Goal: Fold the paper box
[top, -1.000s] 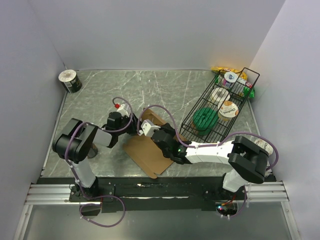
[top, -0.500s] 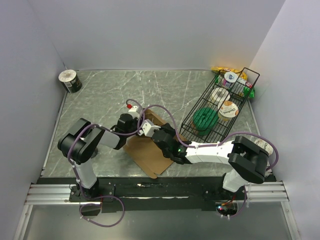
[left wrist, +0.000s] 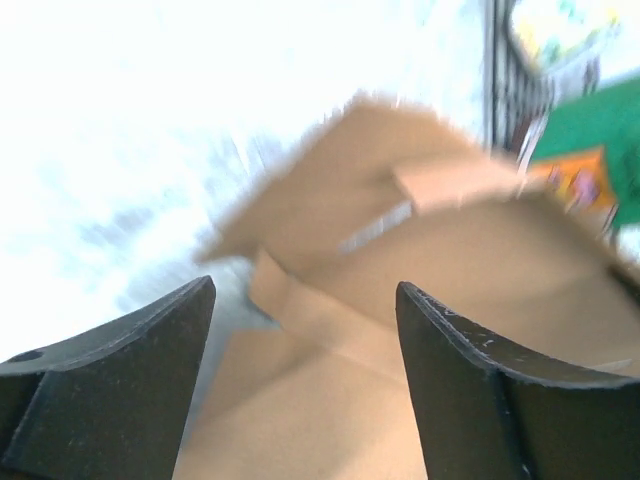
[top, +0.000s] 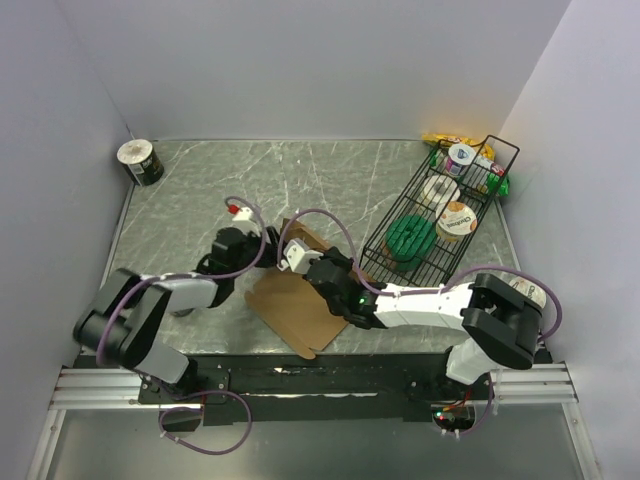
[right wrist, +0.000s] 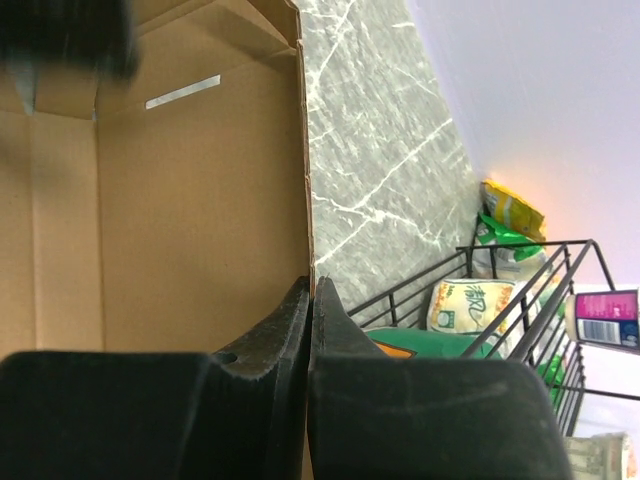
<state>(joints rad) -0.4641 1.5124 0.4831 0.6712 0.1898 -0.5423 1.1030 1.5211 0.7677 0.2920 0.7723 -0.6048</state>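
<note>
The paper box (top: 295, 310) is a brown cardboard sheet, partly folded, lying near the table's front middle. My right gripper (top: 322, 270) is shut on the edge of one raised panel (right wrist: 200, 200), which fills the right wrist view; the fingers (right wrist: 310, 300) pinch its rim. My left gripper (top: 262, 243) is open at the box's left far corner, holding nothing. In the blurred left wrist view, the cardboard flaps (left wrist: 420, 250) lie between and beyond the two dark fingers (left wrist: 470, 400).
A black wire basket (top: 440, 215) with cups, a green lid and packets stands at the right; it also shows in the right wrist view (right wrist: 520, 300). A dark can with a white lid stands at the far left corner. White walls enclose the marble table (top: 330, 180).
My left arm swung: its gripper went right toward the box, then drew back left and its elbow dropped low. The right gripper held still on the panel.
</note>
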